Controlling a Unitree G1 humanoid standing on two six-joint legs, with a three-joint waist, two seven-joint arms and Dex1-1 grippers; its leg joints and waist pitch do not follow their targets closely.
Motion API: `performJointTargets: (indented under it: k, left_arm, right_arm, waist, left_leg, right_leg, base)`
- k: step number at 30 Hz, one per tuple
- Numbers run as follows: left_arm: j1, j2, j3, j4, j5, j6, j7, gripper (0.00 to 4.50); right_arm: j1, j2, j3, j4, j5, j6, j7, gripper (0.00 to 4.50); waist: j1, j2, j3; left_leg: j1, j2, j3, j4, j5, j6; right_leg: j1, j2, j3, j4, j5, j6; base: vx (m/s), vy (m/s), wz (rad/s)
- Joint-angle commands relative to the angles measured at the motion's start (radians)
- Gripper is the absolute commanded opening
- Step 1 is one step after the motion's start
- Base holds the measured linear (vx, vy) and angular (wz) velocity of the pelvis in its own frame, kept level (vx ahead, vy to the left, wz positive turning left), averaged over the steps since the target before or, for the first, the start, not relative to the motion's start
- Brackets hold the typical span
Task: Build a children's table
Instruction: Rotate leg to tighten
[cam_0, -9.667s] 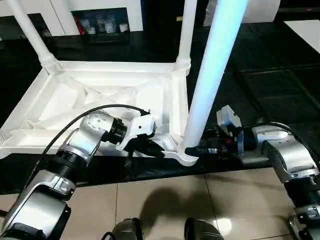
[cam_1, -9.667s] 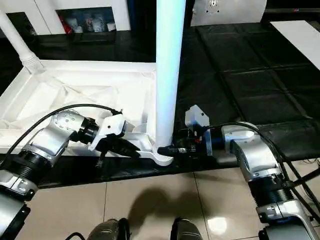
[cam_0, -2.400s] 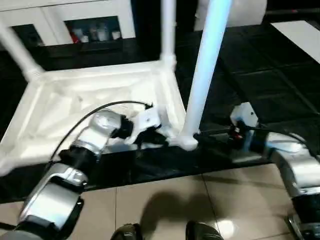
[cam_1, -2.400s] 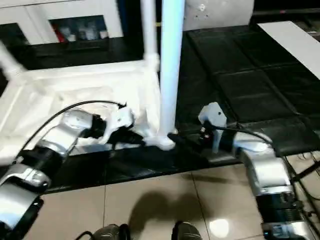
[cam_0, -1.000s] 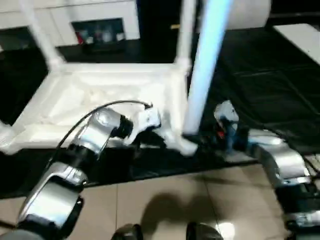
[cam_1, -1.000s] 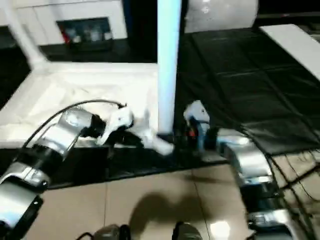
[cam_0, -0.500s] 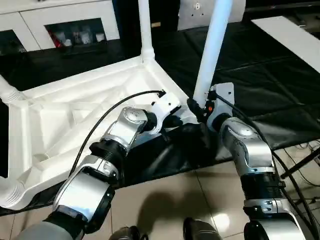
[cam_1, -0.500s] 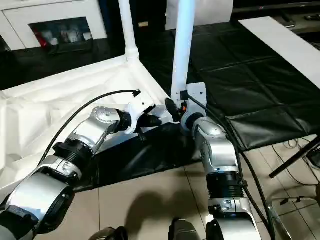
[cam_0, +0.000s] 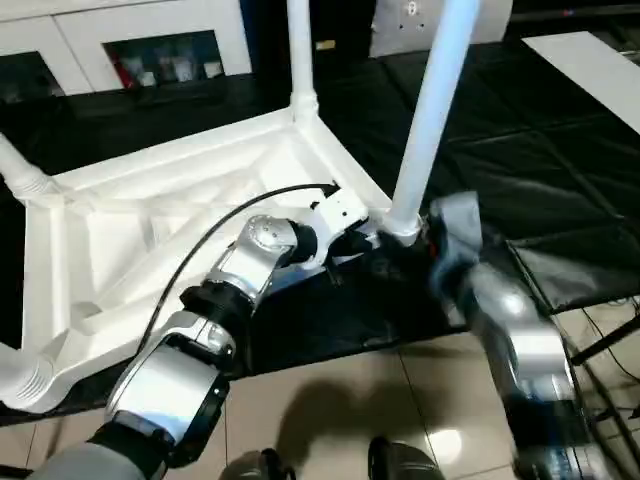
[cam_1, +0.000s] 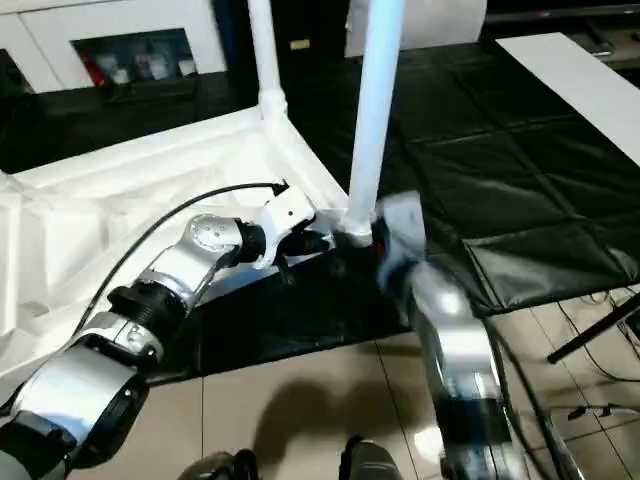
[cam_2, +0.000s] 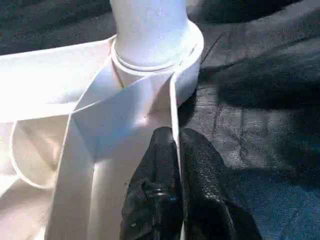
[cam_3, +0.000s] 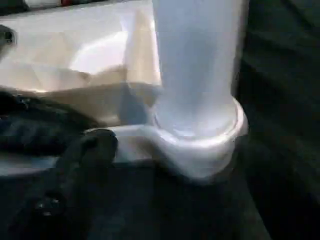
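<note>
A: What lies on the black surface (cam_0: 560, 160)?
B: The table (cam_0: 190, 190), upside down, with legs standing in its corner sockets.

A: Where is the left gripper (cam_0: 362, 243)?
B: At the table's near right corner, beside the near leg (cam_0: 428, 110).

A: And the right gripper?
B: Blurred, next to that leg's base.

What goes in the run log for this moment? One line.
table top: upside down | near leg: upright in corner socket | left gripper: shut on table edge | right gripper: beside socket
</note>
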Motion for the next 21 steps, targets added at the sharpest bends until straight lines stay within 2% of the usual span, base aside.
performJointTargets:
  k: [1, 2, 3, 4, 5, 6, 7, 9, 10, 13, 14, 15, 16, 17, 18, 19, 21]
  left_arm:
    - [-0.001, 0.026, 0.043, -0.014, -0.030, -0.044, -0.009, 0.00]
    - [0.002, 0.024, 0.056, -0.024, -0.053, -0.041, -0.032, 0.27]
    - [0.010, 0.023, 0.070, -0.050, -0.083, -0.054, -0.073, 0.44]
    - [0.012, 0.023, 0.071, -0.054, -0.087, -0.056, -0.078, 0.44]
    - [0.021, 0.021, 0.092, -0.088, -0.120, -0.051, -0.109, 0.55]
    - [0.024, 0.021, 0.098, -0.099, -0.128, -0.046, -0.114, 0.66]
    - [0.030, 0.023, 0.103, -0.113, -0.132, -0.052, -0.111, 0.76]
    - [0.058, 0.032, 0.124, -0.154, -0.147, -0.056, -0.080, 0.93]
    - [0.065, 0.035, 0.126, -0.164, -0.148, -0.050, -0.076, 1.01]
    - [0.112, 0.057, 0.153, -0.236, -0.146, 0.064, 0.001, 1.01]
    - [0.132, 0.068, 0.172, -0.268, -0.141, 0.118, 0.043, 1.01]
    - [0.132, 0.068, 0.172, -0.268, -0.141, 0.118, 0.043, 1.01]
    - [0.210, 0.122, 0.198, -0.388, -0.127, 0.224, 0.066, 1.01]
    - [0.243, 0.143, 0.207, -0.441, -0.129, 0.259, 0.057, 1.01]
    - [0.291, 0.172, 0.220, -0.518, -0.137, 0.299, 0.039, 1.01]
    - [0.331, 0.195, 0.233, -0.583, -0.149, 0.332, 0.020, 1.01]
    - [0.394, 0.232, 0.248, -0.685, -0.172, 0.389, -0.010, 1.01]
  right_arm:
    - [0.044, -0.010, -0.017, -0.128, 0.046, -0.010, 0.039, 4.46]
    - [0.060, -0.011, -0.015, -0.160, 0.051, -0.001, 0.044, 4.49]
    - [0.076, -0.013, -0.011, -0.190, 0.062, 0.000, 0.057, 4.50]
    - [0.078, -0.013, -0.011, -0.194, 0.064, -0.001, 0.058, 4.50]
    - [0.088, -0.017, -0.002, -0.215, 0.069, -0.031, 0.067, 4.50]
    - [0.090, -0.018, 0.001, -0.219, 0.069, -0.043, 0.069, 4.50]
    - [0.089, -0.015, 0.002, -0.224, 0.078, -0.047, 0.072, 4.50]
    - [0.078, 0.009, -0.005, -0.252, 0.128, -0.062, 0.077, 4.50]
    - [0.077, 0.013, -0.005, -0.257, 0.137, -0.063, 0.079, 4.50]
    - [0.068, 0.020, 0.003, -0.290, 0.169, -0.061, 0.102, 4.50]
    - [0.065, 0.023, 0.006, -0.301, 0.176, -0.054, 0.104, 4.50]
    - [0.065, 0.023, 0.006, -0.301, 0.176, -0.054, 0.104, 4.50]
    - [0.053, 0.022, 0.019, -0.317, 0.185, -0.026, 0.107, 4.50]
    - [0.044, 0.022, 0.024, -0.315, 0.184, -0.012, 0.105, 4.50]
    - [0.030, 0.020, 0.033, -0.308, 0.183, 0.006, 0.103, 4.50]
    - [0.016, 0.019, 0.042, -0.297, 0.178, 0.020, 0.102, 4.50]
    - [-0.007, 0.015, 0.057, -0.274, 0.165, 0.041, 0.095, 4.50]
  waist:
    - [0.005, -0.012, -0.086]
    - [0.007, -0.013, -0.086]
    - [0.008, -0.016, -0.089]
    - [0.008, -0.016, -0.089]
    - [0.007, -0.014, -0.089]
    - [0.011, -0.012, -0.089]
    - [0.011, -0.011, -0.089]
    - [0.016, -0.002, -0.091]
    - [0.017, -0.002, -0.091]
    - [0.016, -0.001, -0.094]
    - [0.017, 0.006, -0.098]
    - [0.017, 0.004, -0.096]
    - [0.018, 0.004, -0.099]
    - [0.014, 0.001, -0.097]
    - [0.011, -0.005, -0.099]
    - [0.009, -0.001, -0.099]
    - [0.008, -0.003, -0.094]
  left_leg:
    - [0.010, 0.043, -0.022, -0.063, -0.214, 0.120]
    - [0.013, 0.044, -0.021, -0.063, -0.212, 0.124]
    - [0.008, 0.042, -0.022, -0.063, -0.197, 0.127]
    - [0.010, 0.042, -0.021, -0.062, -0.198, 0.126]
    - [0.012, 0.042, -0.020, -0.062, -0.203, 0.126]
    - [0.018, 0.047, -0.017, -0.061, -0.207, 0.122]
    - [0.018, 0.047, -0.017, -0.060, -0.210, 0.120]
    - [0.017, 0.048, -0.020, -0.062, -0.214, 0.119]
    - [0.018, 0.049, -0.020, -0.062, -0.215, 0.120]
    - [0.017, 0.053, -0.021, -0.063, -0.195, 0.118]
    - [0.019, 0.048, -0.020, -0.060, -0.195, 0.118]
    - [0.017, 0.048, -0.020, -0.060, -0.191, 0.115]
    - [0.020, 0.049, -0.020, -0.059, -0.190, 0.109]
    - [0.011, 0.052, -0.025, -0.063, -0.179, 0.107]
    - [0.018, 0.053, -0.022, -0.063, -0.186, 0.099]
    - [0.015, 0.053, -0.024, -0.062, -0.180, 0.097]
    - [0.021, 0.051, -0.018, -0.061, -0.187, 0.085]
  right_leg:
    - [0.070, -0.065, 0.036, -0.071, -0.315, -0.192]
    - [0.067, -0.065, 0.037, -0.072, -0.318, -0.188]
    - [0.072, -0.067, 0.035, -0.070, -0.324, -0.186]
    - [0.068, -0.066, 0.036, -0.070, -0.326, -0.186]
    - [0.067, -0.068, 0.036, -0.072, -0.335, -0.195]
    - [0.058, -0.068, 0.038, -0.074, -0.332, -0.209]
    - [0.058, -0.066, 0.038, -0.071, -0.330, -0.212]
    - [0.061, -0.064, 0.036, -0.066, -0.308, -0.216]
    - [0.062, -0.065, 0.037, -0.066, -0.303, -0.217]
    - [0.064, -0.061, 0.038, -0.054, -0.248, -0.226]
    - [0.063, -0.060, 0.037, -0.056, -0.256, -0.222]
    - [0.064, -0.060, 0.037, -0.057, -0.254, -0.221]
    - [0.064, -0.060, 0.038, -0.053, -0.250, -0.223]
    - [0.071, -0.063, 0.038, -0.048, -0.245, -0.227]
    - [0.065, -0.062, 0.039, -0.050, -0.259, -0.224]
    - [0.068, -0.064, 0.040, -0.046, -0.259, -0.226]
    - [0.057, -0.059, 0.042, -0.052, -0.295, -0.219]
  base:
    - [0.000, 0.000, 0.00]
    - [0.000, 0.000, 0.00]
    - [0.000, 0.000, 0.00]
    - [0.000, 0.000, 0.00]
    - [0.000, 0.000, 0.00]
    - [0.000, 0.000, 0.00]
    - [0.000, 0.000, 0.00]
    - [0.000, 0.000, 0.00]
    - [0.000, 0.000, 0.00]
    - [0.000, 0.000, 0.00]
    - [0.000, 0.000, 0.00]
    - [0.000, 0.000, 0.00]
    - [0.000, 0.000, 0.00]
    - [0.000, 0.000, 0.00]
    - [0.000, 0.000, 0.00]
    - [0.000, 0.000, 0.00]
    - [0.000, 0.000, 0.00]
